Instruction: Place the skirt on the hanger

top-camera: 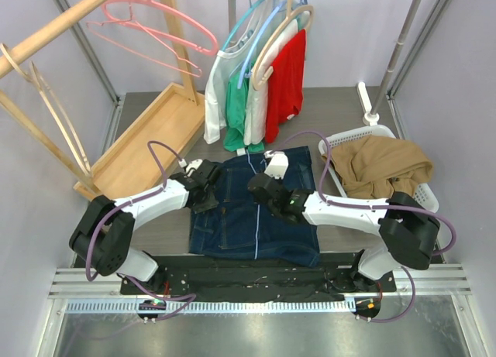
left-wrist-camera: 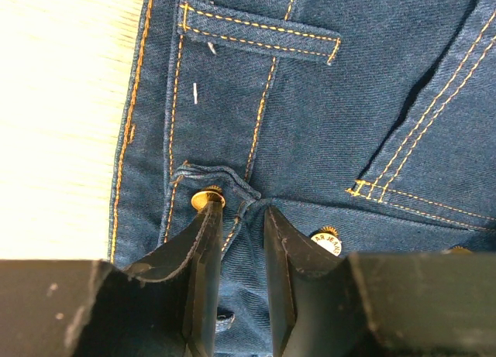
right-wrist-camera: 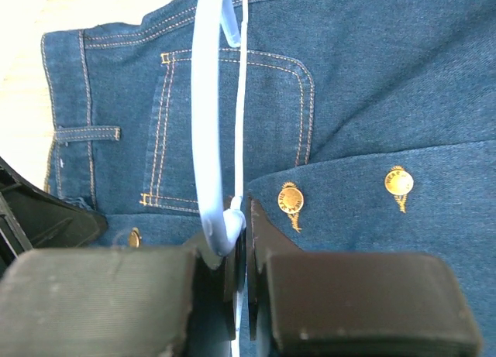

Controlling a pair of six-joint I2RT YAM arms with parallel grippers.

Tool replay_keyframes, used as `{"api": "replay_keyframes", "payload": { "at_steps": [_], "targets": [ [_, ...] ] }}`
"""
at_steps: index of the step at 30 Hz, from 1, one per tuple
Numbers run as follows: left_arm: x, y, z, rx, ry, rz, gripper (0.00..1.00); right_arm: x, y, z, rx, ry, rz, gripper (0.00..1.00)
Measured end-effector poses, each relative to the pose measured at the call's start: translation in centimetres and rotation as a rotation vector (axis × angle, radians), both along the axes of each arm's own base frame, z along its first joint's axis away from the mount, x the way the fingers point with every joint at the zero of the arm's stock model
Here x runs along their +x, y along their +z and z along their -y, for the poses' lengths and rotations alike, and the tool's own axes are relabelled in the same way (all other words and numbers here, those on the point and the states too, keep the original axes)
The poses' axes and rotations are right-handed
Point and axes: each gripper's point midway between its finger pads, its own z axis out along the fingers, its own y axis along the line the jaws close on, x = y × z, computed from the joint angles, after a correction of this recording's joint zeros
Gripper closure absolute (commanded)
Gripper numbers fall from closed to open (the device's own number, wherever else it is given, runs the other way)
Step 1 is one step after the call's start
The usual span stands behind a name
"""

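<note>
Centre of the grey table (top-camera: pixel 333 109), the dark blue denim skirt (top-camera: pixel 232 217) lies flat between the two arms, its near hem close to the table's front edge. The left gripper (top-camera: pixel 208 179) sits at the skirt's left edge, and from the left wrist its black fingers (left-wrist-camera: pixel 203 252) are only narrowly apart with a puckered ridge of denim loose between the tips, just beside a brass button (left-wrist-camera: pixel 207 197). A second button peeks out half hidden behind the other finger. Over to the right gripper (top-camera: pixel 260 188), planted on the middle of the skirt: in the right wrist view its jaws are almost closed, clamped on the light blue plastic hanger (right-wrist-camera: pixel 208 125), which curves up across a back pocket and is cut off at the top of that picture. A thin white line (right-wrist-camera: pixel 242 78) runs alongside it, and whether that is a cord or part of the hanger is hard to tell. From above, the hanger shows clearly as a pale line against the denim. To the right stands a white plastic laundry basket (top-camera: pixel 341 144) holding a crumpled tan cloth (top-camera: pixel 384 167). Behind hang red, green and white garments (top-camera: pixel 285 78), with a wooden rack (top-camera: pixel 155 132) off left, cropped by the frame.
</note>
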Motion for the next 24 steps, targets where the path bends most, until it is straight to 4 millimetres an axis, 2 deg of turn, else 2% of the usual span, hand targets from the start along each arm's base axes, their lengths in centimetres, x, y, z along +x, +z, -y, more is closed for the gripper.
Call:
{"api": "replay_keyframes", "payload": {
  "at_steps": [1, 2, 4, 5, 10, 11, 12, 14, 18, 21, 24],
  "targets": [
    [0.0, 0.0, 0.0, 0.001, -0.002, 0.000, 0.69, 0.0, 0.0, 0.1, -0.007, 0.004, 0.000, 0.99],
    [0.0, 0.0, 0.0, 0.002, -0.002, 0.001, 0.63, -0.1, 0.1, 0.1, -0.014, 0.009, 0.000, 0.99],
    [0.0, 0.0, -0.1, 0.005, -0.004, 0.002, 0.48, -0.3, 0.1, 0.4, -0.031, 0.017, -0.003, 0.99],
    [0.0, 0.1, -0.1, 0.006, -0.005, 0.001, 0.36, -0.3, 0.1, 0.4, -0.036, 0.023, -0.004, 0.99],
    [0.4, 1.3, 0.0, 0.019, -0.024, 0.008, 0.24, -0.6, 1.1, 0.1, -0.048, 0.048, -0.003, 0.99],
    [0.6, 1.8, 0.1, 0.020, -0.027, 0.013, 0.14, -0.6, 1.5, -0.1, -0.050, 0.056, -0.001, 0.99],
    [0.8, 2.5, 0.2, 0.017, -0.030, 0.023, 0.12, -0.6, 1.9, -0.3, -0.051, 0.065, 0.002, 0.99],
    [1.4, 4.3, 0.5, 0.008, -0.044, 0.054, 0.09, -0.7, 3.0, -0.7, -0.053, 0.082, 0.013, 0.99],
    [3.5, 9.8, 1.5, -0.042, -0.054, 0.171, 0.06, -0.9, 5.8, -1.3, -0.034, 0.112, 0.041, 0.99],
    [4.5, 13.6, 1.7, -0.067, -0.057, 0.255, 0.05, -1.1, 9.0, -1.7, -0.003, 0.145, 0.073, 0.99],
    [4.7, 15.9, 1.5, -0.069, -0.068, 0.300, 0.05, -1.5, 12.5, -1.6, 0.024, 0.181, 0.108, 0.99]
  ]
}}
